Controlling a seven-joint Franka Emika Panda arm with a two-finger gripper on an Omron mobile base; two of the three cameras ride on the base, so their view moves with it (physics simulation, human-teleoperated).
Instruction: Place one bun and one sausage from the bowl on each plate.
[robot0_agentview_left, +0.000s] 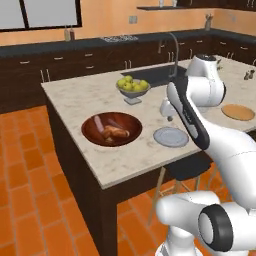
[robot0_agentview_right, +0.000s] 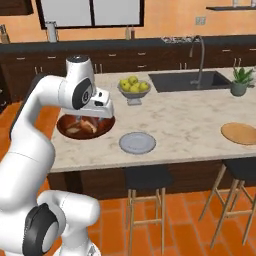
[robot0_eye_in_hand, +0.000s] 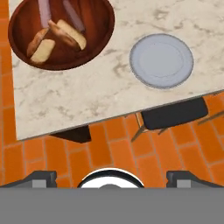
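Reddish-brown wood: the wide shallow glossy bowl (robot0_eye_in_hand: 61, 33) sits upper left of the hand view, holding two tan buns (robot0_eye_in_hand: 65, 35) and two pinkish sausages (robot0_eye_in_hand: 43, 12).
Plates: pale grey round plate (robot0_eye_in_hand: 162, 61) upper right of that view; tan wooden plate (robot0_agentview_left: 238, 112) at the far right edge of the left base view, well apart.
Fingers: two-finger gripper (robot0_eye_in_hand: 111, 177) spread wide, empty, high over the counter edge.
Risk: buns touch and overlap, so a grasp may drag two; the thin sausages may roll away.

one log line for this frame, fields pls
gripper: open, empty, above counter edge | bowl: buns and sausages inside | grey plate: empty | tan plate: empty | step: nothing placed yet
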